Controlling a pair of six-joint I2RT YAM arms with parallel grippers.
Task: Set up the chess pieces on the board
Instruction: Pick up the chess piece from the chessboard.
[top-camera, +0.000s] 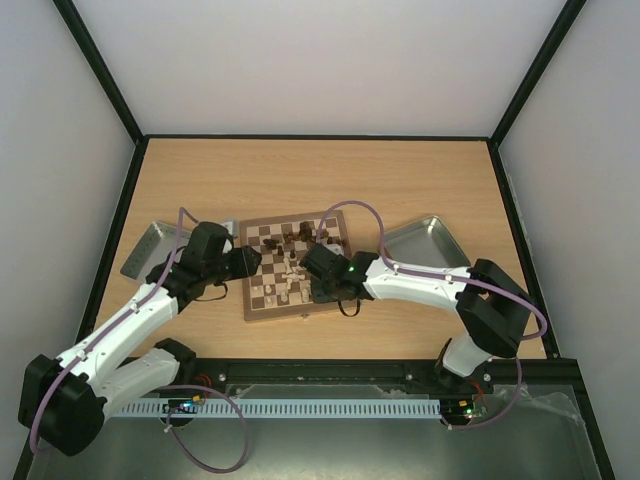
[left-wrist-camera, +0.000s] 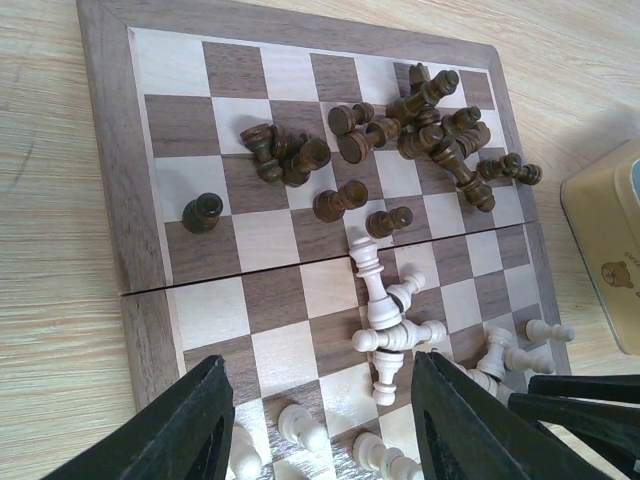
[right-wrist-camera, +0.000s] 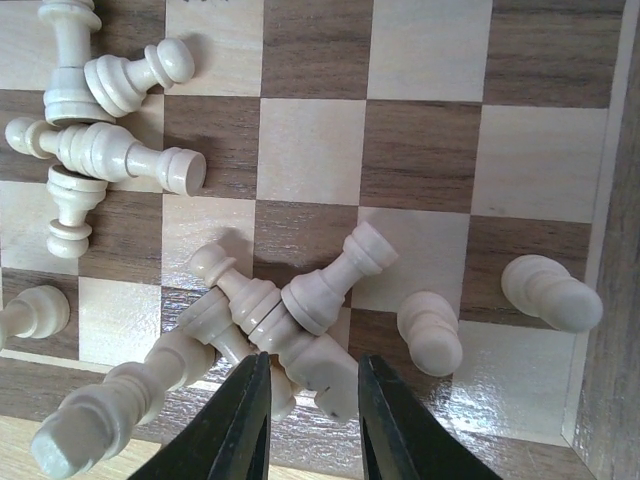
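The board (top-camera: 258, 268) lies at the table's middle, its brown border showing in the left wrist view (left-wrist-camera: 110, 150). Dark chess pieces (left-wrist-camera: 430, 120) are strewn over its far half, mostly toppled; one dark pawn (left-wrist-camera: 202, 212) stands alone. Pale chess pieces (left-wrist-camera: 385, 320) lie in a heap on the near half. My left gripper (left-wrist-camera: 320, 362) hangs open above the pale side, holding nothing. My right gripper (right-wrist-camera: 314, 360) is down at the board's edge, its fingers open just above a pale piece (right-wrist-camera: 330, 385) that lies in a tangle of others (right-wrist-camera: 240, 295).
A grey metal tray (top-camera: 150, 250) sits left of the board and another (top-camera: 425, 242) to its right. A yellowish tin (left-wrist-camera: 605, 250) shows beside the board's edge. Loose pale pawns (right-wrist-camera: 550, 292) lie near the board's corner. Black frame rails bound the table.
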